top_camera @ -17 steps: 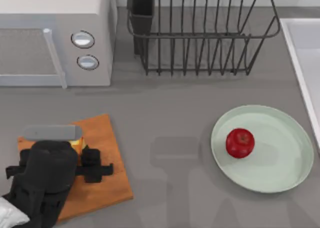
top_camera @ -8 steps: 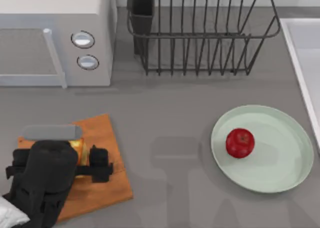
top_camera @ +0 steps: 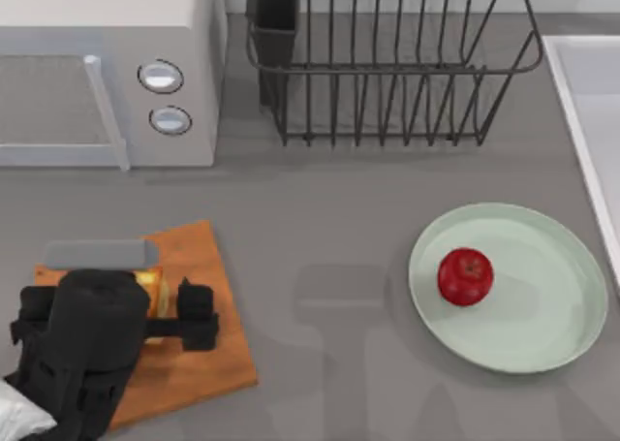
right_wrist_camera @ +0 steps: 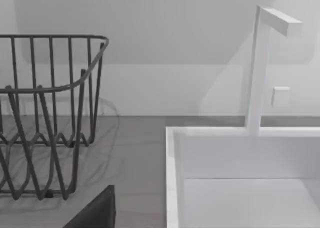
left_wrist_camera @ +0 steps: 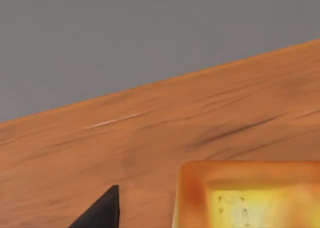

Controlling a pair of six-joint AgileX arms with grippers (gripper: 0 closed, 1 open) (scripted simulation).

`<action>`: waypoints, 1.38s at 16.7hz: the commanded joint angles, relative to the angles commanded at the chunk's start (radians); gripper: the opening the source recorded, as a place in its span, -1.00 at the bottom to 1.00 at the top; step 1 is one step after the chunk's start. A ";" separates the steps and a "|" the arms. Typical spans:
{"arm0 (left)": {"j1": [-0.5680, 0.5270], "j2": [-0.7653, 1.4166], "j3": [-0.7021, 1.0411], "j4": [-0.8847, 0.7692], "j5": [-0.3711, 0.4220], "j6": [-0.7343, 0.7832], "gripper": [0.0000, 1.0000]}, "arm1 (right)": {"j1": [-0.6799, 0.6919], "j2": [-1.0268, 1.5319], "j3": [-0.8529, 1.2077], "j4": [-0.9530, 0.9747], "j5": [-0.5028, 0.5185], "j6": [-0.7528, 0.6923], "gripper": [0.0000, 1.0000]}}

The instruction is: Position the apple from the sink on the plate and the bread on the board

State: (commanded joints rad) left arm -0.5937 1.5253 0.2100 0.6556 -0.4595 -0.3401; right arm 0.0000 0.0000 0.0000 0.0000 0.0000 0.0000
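Apple (top_camera: 465,276) already on plate (top_camera: 542,334) at right of frame, bread (top_camera: 152,291) on board (top_camera: 208,349) at lower left, left gripper (top_camera: 170,312) seemingly released around it; only withdrawal left.

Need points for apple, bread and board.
apple (top_camera: 465,276): top view, middle of its red skin.
bread (left_wrist_camera: 250,198): left wrist view, toasted top face.
board (top_camera: 199,257): top view, bare wood near its far right corner.
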 joint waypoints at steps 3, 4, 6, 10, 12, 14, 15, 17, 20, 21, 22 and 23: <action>0.035 -0.089 -0.003 -0.030 0.025 0.020 1.00 | 0.000 0.000 0.000 0.000 0.000 0.000 1.00; 0.054 -0.136 -0.007 -0.048 0.039 0.031 1.00 | 0.000 0.000 0.000 0.000 0.000 0.000 1.00; 0.099 -0.249 -0.020 -0.093 0.073 0.057 1.00 | 0.000 0.000 0.000 0.000 0.000 0.000 1.00; 0.214 -0.534 -0.059 -0.213 0.161 0.123 1.00 | 0.000 0.000 0.000 0.000 0.000 0.000 1.00; 0.277 -0.693 -0.082 -0.283 0.210 0.159 1.00 | 0.000 0.000 0.000 0.000 0.000 0.000 1.00; 0.340 -0.855 -0.106 -0.354 0.260 0.196 1.00 | 0.000 0.000 0.000 0.000 0.000 0.000 1.00; 0.372 -0.935 -0.119 -0.389 0.284 0.214 1.00 | 0.000 0.000 0.000 0.000 0.000 0.000 1.00; 0.432 -1.090 -0.142 -0.459 0.331 0.248 1.00 | 0.000 0.000 0.000 0.000 0.000 0.000 1.00; 0.510 -1.296 -0.174 -0.551 0.392 0.293 1.00 | 0.000 0.000 0.000 0.000 0.000 0.000 1.00; 0.531 -1.353 -0.183 -0.578 0.410 0.305 1.00 | 0.000 0.000 0.000 0.000 0.000 0.000 1.00; 0.550 -1.404 -0.191 -0.601 0.425 0.316 1.00 | 0.000 0.000 0.000 0.000 0.000 0.000 1.00; 0.566 -1.447 -0.198 -0.620 0.437 0.324 1.00 | 0.000 0.000 0.000 0.000 0.000 0.000 1.00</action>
State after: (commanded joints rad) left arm -0.0279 0.0780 0.0122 0.0355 -0.0223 -0.0157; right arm 0.0000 0.0000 0.0000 0.0000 0.0000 0.0000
